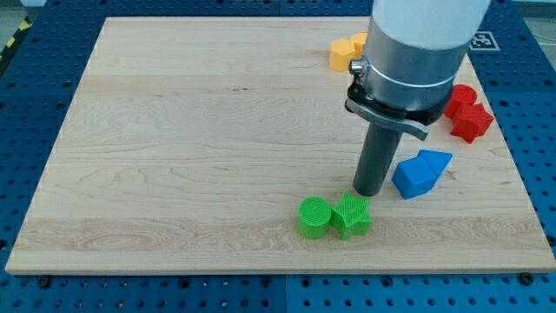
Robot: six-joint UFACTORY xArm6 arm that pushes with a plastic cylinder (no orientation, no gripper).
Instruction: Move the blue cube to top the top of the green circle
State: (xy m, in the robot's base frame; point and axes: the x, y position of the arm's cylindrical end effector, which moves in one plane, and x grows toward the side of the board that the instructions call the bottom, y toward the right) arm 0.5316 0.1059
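Blue perforated metal, dotted with rows of small holes, frames a pale wooden table (pixel 191 148) with fine horizontal grain that fills most of the single camera view.

From the upper right of the frame a thick arm with a white shell and a grey metal collar comes down and narrows into a straight dark rod. It carries no jawed end effector, so nothing is held or clamped. My tip (pixel 368 192) rests on the wood at lower centre right, just left of the blue cube (pixel 412 177) and very near it; whether they touch I cannot tell.

That blue cube has smooth faces, and a blue triangular block (pixel 437 162) sits against its upper right side. Below and left of my tip, the green circle (pixel 314 216), a short ribbed cylinder, stands touching a green star-shaped block (pixel 352 215) on its right.

At the top, two yellow blocks (pixel 345 51) sit together, partly hidden behind the arm. At the right edge, two red blocks (pixel 467 113) lie close together, shapes unclear.
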